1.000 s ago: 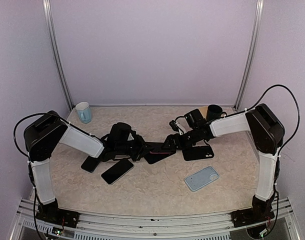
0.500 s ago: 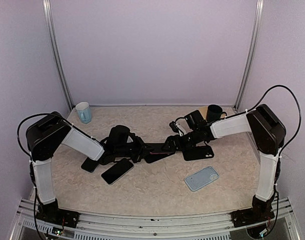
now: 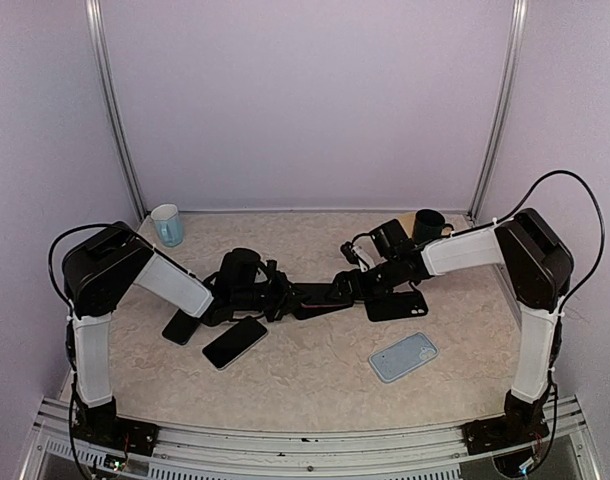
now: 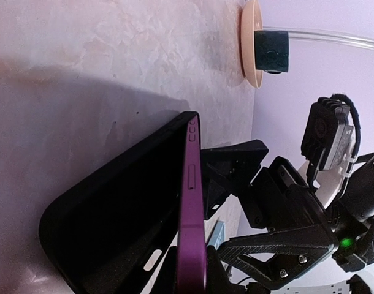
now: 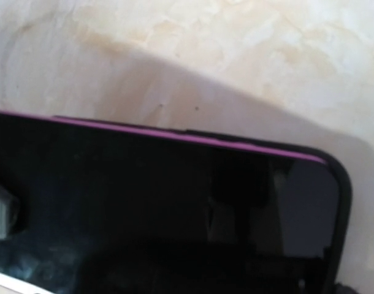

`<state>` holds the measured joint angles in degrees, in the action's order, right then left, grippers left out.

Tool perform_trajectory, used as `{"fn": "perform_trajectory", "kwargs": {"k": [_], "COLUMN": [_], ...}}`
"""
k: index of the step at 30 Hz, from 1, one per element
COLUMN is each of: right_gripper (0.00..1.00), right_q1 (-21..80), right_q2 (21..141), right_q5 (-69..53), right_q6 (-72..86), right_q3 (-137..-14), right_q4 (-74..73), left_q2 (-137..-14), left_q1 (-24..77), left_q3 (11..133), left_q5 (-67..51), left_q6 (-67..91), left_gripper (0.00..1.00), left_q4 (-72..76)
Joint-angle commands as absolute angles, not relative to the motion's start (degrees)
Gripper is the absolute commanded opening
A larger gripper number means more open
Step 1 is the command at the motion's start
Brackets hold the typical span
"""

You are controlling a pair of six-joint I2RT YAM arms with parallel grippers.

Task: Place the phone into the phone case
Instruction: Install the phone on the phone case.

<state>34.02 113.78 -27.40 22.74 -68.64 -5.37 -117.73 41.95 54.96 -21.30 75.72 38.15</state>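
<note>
The phone (image 4: 190, 208), black-screened with a purple rim, stands on edge above the table, and my left gripper (image 4: 193, 278) is shut on its near end. A black phone case (image 4: 113, 226) lies against its back, its rim wrapping one corner (image 5: 341, 202). In the top view the phone (image 3: 320, 298) bridges my left gripper (image 3: 283, 298) and right gripper (image 3: 343, 288). The right gripper's fingers (image 4: 233, 158) are spread wide on the screen side, and the dark screen (image 5: 175, 208) fills the right wrist view. Whether they touch the glass is unclear.
On the table lie a black phone (image 3: 234, 342), a dark slab (image 3: 180, 328) under the left arm, a black case (image 3: 397, 305) and a light blue case (image 3: 403, 357). A pale blue mug (image 3: 167, 225) stands back left. A dark mug (image 3: 428, 225) sits on a saucer (image 4: 251, 43) back right.
The phone and case between the two grippers have turned further onto their edge and risen slightly. Both grippers have stayed close together at the table's middle.
</note>
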Motion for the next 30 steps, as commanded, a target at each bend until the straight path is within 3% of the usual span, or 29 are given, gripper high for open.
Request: {"fn": "perform_trajectory", "kwargs": {"k": [1,16,30], "right_gripper": [1.0,1.0,1.0], "right_q1": [37.66,37.69,37.63], "right_q2": [115.69,121.23,118.98], "right_q5": [-34.28,-36.3,-36.56], "right_q6": [21.16,18.43,17.9], "right_q3": [-70.79,-77.75,-76.41], "right_q4": [-9.22,-9.96,-10.03], "left_q2": [-120.63,-124.28,-124.82], "left_q1": [42.89,42.12,40.88], "left_q3": [56.53,57.83,57.55], "left_q5": [-22.57,-26.01,-25.48], "left_q6": [66.24,64.34,61.7], "left_gripper": [0.0,0.0,0.0], "left_q4": [26.53,24.91,22.74]}}
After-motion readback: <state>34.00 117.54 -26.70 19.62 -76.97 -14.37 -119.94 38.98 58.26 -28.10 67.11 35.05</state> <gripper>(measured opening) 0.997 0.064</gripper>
